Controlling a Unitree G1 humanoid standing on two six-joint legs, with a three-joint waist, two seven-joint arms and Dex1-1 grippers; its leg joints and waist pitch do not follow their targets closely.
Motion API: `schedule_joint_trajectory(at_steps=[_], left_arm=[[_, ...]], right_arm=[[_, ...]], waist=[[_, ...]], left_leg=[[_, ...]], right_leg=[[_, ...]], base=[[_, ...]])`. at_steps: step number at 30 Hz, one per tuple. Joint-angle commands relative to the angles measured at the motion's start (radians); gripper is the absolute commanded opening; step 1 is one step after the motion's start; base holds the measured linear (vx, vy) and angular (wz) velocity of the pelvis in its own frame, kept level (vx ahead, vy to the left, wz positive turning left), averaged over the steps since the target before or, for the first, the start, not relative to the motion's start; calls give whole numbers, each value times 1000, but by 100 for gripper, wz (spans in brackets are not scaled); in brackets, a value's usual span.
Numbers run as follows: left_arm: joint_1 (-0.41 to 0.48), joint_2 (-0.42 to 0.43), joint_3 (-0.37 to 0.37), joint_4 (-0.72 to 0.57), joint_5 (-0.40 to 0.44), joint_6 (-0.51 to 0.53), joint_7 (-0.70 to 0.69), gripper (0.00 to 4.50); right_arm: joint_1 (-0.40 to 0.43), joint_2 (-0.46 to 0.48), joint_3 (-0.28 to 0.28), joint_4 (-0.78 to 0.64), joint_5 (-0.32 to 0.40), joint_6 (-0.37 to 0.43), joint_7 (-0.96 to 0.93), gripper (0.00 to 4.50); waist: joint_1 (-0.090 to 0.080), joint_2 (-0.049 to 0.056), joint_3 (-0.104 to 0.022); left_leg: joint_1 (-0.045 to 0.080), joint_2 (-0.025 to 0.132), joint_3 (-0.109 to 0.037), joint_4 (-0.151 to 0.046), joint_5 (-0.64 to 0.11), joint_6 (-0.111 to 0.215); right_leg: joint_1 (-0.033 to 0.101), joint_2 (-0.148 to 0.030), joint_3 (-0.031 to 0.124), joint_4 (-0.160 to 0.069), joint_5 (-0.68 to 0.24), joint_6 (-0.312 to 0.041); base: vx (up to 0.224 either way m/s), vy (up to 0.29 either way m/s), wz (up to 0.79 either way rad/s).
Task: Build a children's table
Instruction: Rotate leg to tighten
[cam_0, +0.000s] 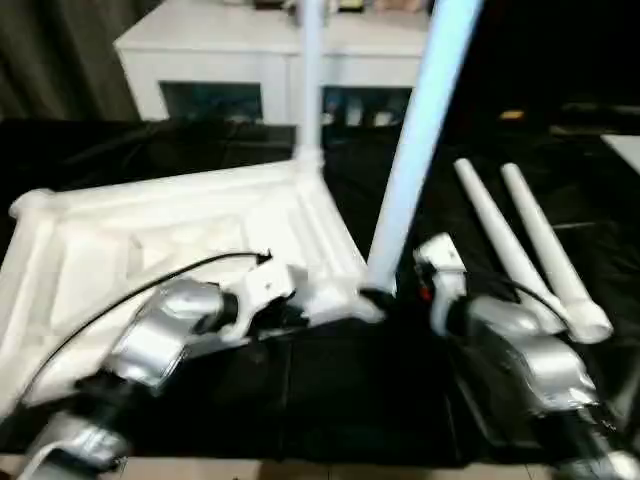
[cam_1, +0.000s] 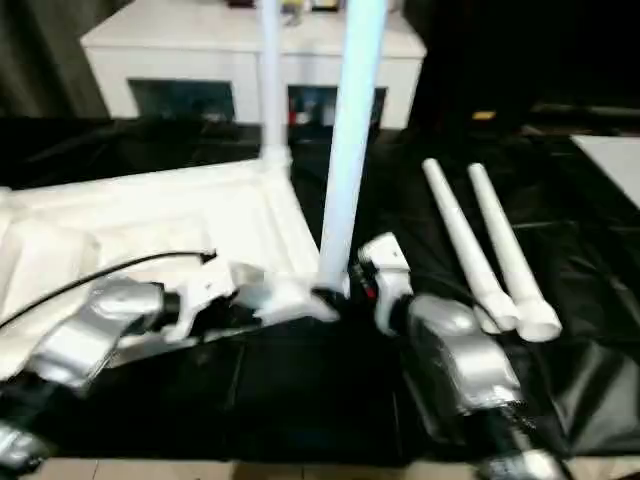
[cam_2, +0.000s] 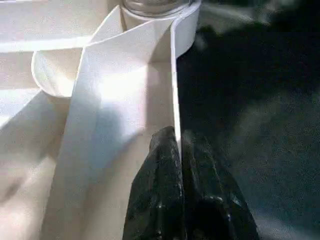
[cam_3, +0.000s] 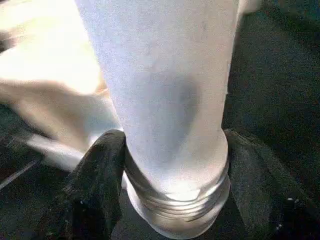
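The children's table top (cam_0: 120, 240) lies upside down on black cloth, ribbed side up. One white leg (cam_0: 311, 80) stands upright in its far corner. A second leg (cam_0: 420, 130) stands tilted at the near right corner socket (cam_2: 150, 7). My right gripper (cam_3: 175, 145) is shut around this leg just above its threaded base, one black finger (cam_3: 100, 170) on each side. My left gripper (cam_2: 178, 145) is shut on the thin rim wall (cam_2: 174, 75) of the table top, close to that same corner. Two loose legs (cam_0: 500, 240) (cam_0: 550, 245) lie side by side to the right.
A white cabinet (cam_0: 230, 60) with glass-fronted compartments stands behind the work area. Black cloth (cam_0: 330, 390) covers the surface in front of the table top. A black cable (cam_0: 150, 285) runs over my left forearm.
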Motion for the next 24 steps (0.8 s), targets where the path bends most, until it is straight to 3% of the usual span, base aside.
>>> schedule_joint_trajectory(at_steps=[1,2,6,9,11,13,14,16,17,19,20,22,24], left_arm=[[-44,-62,-38,-1,11,18,48,0],[-66,-97,-39,28,32,35,108,0],[-123,-203,-16,99,73,102,283,0],[-142,-236,-10,121,87,118,333,0],[-154,-254,-10,138,103,119,360,0],[-161,-250,-19,149,122,101,373,0],[-160,-243,-19,151,122,94,368,0],[-159,-229,-27,152,131,87,362,0],[-156,-220,-28,150,134,81,357,0],[-152,-209,-29,148,137,75,351,0],[-147,-197,-31,145,139,64,341,0],[-140,-185,-30,138,137,56,329,0],[-124,-154,-32,118,134,42,296,0]], right_arm=[[-2,52,13,140,-56,80,-136,267],[-29,99,-10,180,-57,85,-217,267],[-103,210,-76,302,-52,57,-424,267],[-135,244,-104,355,-52,19,-497,267],[-167,274,-128,400,-58,-36,-534,267],[-189,293,-150,422,-49,-78,-541,267],[-199,295,-149,425,-52,-109,-527,267],[-206,292,-151,426,-55,-134,-522,267],[-208,293,-161,414,-43,-154,-504,302],[-208,289,-167,399,-33,-175,-476,323],[-207,283,-174,383,-28,-197,-455,339],[-202,271,-175,359,-33,-208,-445,347],[-175,232,-160,283,-34,-189,-397,358]], waist=[[-5,4,-39],[-8,3,-37],[-15,4,-35],[-20,6,-34],[-34,17,-32],[-41,20,-32],[-42,17,-32],[-40,16,-34],[-40,20,-34],[-41,17,-35],[-37,20,-40],[-35,18,-39],[-33,17,-41]], left_leg=[[11,26,-20,-85,-381,-44],[15,23,-22,-85,-409,-49],[19,22,-30,-86,-454,-48],[35,19,-32,-82,-517,-43],[37,24,-42,-93,-595,-39],[38,27,-47,-98,-631,-38],[25,27,-48,-105,-628,-31],[24,24,-45,-101,-598,-27],[24,24,-45,-100,-591,-27],[21,25,-45,-101,-582,-26],[13,27,-42,-102,-539,-21],[10,28,-38,-103,-517,-16],[2,29,-36,-105,-480,-12]], right_leg=[[22,-56,30,-95,-488,-149],[15,-56,28,-105,-542,-127],[9,-55,17,-119,-596,-89],[-1,-52,2,-136,-620,-70],[7,-47,-22,-142,-578,-65],[14,-50,-31,-142,-546,-67],[26,-57,-31,-138,-519,-73],[23,-70,-30,-140,-541,-80],[20,-73,-29,-141,-553,-80],[23,-73,-29,-141,-546,-81],[26,-75,-22,-135,-496,-100],[25,-74,-18,-131,-463,-120],[32,-75,-15,-126,-430,-131]], base=[[-51,4,-4],[-51,4,-4],[-13,0,-1],[-18,5,0],[-30,23,0],[0,0,0],[0,0,0],[0,0,0],[0,0,0],[0,0,0],[0,0,0],[0,0,0],[0,0,0]])
